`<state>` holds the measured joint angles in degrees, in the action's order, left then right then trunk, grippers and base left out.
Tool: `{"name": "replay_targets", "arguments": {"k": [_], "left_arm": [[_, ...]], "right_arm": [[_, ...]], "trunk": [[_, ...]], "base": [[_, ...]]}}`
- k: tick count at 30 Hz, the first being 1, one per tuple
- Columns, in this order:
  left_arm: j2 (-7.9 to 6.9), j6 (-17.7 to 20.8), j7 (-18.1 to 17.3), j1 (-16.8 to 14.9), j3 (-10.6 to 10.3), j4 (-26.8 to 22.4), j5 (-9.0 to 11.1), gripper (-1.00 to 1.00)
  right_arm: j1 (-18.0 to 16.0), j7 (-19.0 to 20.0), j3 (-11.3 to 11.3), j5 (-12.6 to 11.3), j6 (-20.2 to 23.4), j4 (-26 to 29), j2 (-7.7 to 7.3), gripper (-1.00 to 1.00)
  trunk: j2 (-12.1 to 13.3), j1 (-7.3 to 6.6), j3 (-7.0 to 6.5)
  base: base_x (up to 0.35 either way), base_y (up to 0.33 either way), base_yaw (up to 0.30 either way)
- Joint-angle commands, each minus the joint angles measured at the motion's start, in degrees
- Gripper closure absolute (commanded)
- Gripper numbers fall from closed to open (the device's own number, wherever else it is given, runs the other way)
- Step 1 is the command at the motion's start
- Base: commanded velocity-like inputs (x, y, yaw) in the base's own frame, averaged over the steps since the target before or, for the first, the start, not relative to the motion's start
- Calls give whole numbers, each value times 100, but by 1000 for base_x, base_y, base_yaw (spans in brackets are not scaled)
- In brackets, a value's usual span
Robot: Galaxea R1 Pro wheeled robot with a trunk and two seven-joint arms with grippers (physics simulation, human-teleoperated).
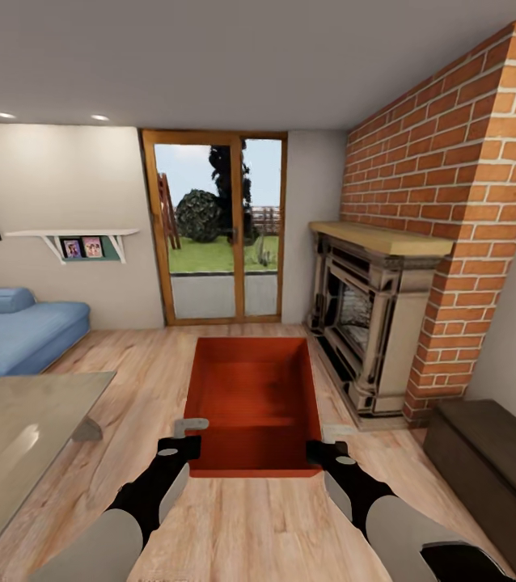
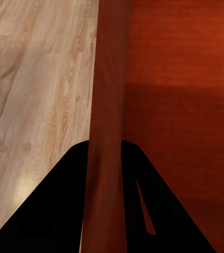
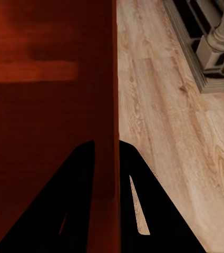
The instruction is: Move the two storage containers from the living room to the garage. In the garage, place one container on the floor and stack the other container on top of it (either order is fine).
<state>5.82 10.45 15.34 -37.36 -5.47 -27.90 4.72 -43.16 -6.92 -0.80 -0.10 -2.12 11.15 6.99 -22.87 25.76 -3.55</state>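
One orange-red storage container [image 1: 254, 388] is held in front of me over the light wood plank floor of the living room, its open top facing me. My left gripper [image 1: 183, 447] is shut on its left wall near the close corner. In the left wrist view the fingers [image 2: 64, 200] straddle that wall [image 2: 107, 95]. On the opposite side my right gripper [image 1: 323, 453] is shut on the right wall, and the right wrist view shows the wall [image 3: 106, 79] pinched between its fingers [image 3: 143, 200]. A darker band crosses the inside of the bin.
A brick fireplace [image 1: 371, 323] stands close on the right, with a dark low bench [image 1: 492, 461] nearer me. A glass-topped table [image 1: 15, 436] and a blue sofa [image 1: 15, 331] are on the left. A glass patio door [image 1: 217, 234] lies straight ahead.
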Motion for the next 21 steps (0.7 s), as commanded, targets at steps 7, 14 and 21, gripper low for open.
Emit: {"name": "replay_targets", "arguments": {"k": [7,14,21], "left_arm": [[-11,45,305,1,-31,12,46,100],[-11,45,307,1,-31,13,46,100],[-11,45,308,1,-32,13,46,100]], "right_arm": [[-6,-407,85,62,-245,11,-31,100],[-7,-427,88,62,-245,10,-38,100],[-2,-483,71,62,-245,10,-31,100]], "trunk": [[-5,2,-24],[-5,2,-49],[-5,2,-75]], "base": [[0,0,263],[0,0,265],[0,0,265]]}}
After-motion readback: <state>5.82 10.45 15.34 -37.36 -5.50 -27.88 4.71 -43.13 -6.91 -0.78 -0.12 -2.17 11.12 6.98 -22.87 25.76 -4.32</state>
